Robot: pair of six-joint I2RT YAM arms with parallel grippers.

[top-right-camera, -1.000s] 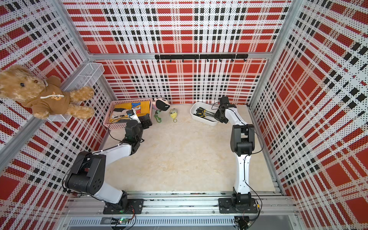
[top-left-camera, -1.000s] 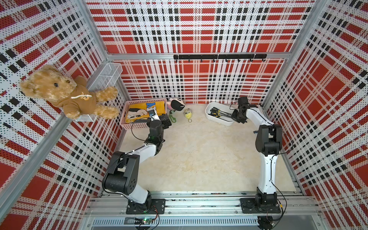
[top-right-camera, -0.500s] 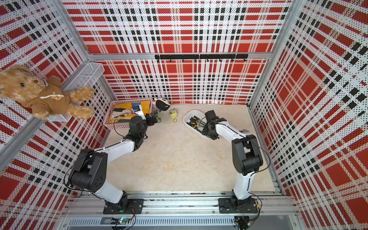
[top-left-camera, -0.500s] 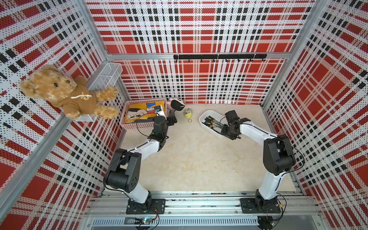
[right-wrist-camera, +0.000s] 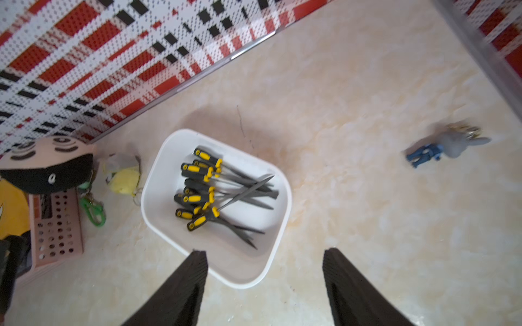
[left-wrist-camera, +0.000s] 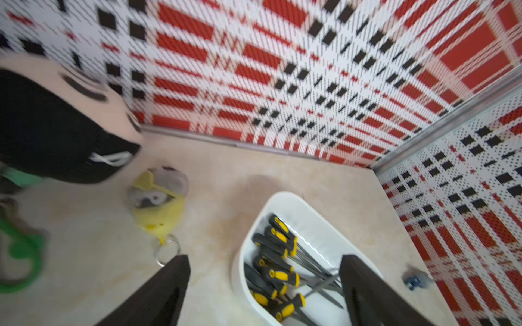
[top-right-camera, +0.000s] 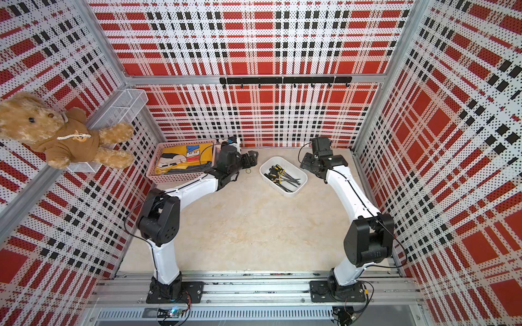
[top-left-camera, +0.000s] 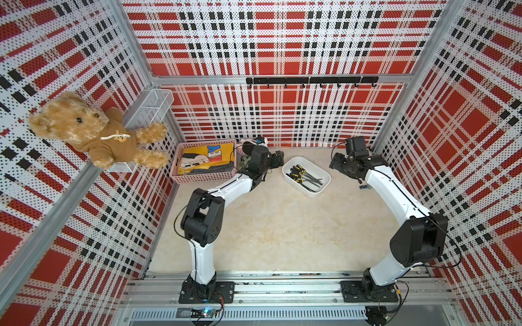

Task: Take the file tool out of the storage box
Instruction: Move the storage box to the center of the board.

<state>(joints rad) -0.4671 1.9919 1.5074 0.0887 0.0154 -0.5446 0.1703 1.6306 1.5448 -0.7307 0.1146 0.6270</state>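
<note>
Task's thing: the files (right-wrist-camera: 220,194) lie heaped and crossed inside the storage box (top-left-camera: 296,185); none is out on the table (top-left-camera: 282,231)
Box position: toward the back of the table, set on a slant, between the two claws
Long axis: the files run along the box's length; yellow-and-black handles bunch at the end toward the left arm and the back wall; the grey shafts point toward the right arm's side and the front
Left claw (left-wrist-camera: 263,255): jaws wide, nothing between them; just beside the box's handle-end corner
Right claw (right-wrist-camera: 265,251): jaws apart, holding nothing; near the box's other side but clear of its rim, looking down across the shafts
Nearer arm: by my reading the left is a shade closer and meets the handles first; the right has the plainer view of the whole heap
What the move turns on: probably closing across one handle or shaft, not along it; the crossed shafts may drag neighbours up
Other container: the pink basket (top-left-camera: 203,179) holds a yellow printed cloth (top-left-camera: 206,155); no files there
</note>
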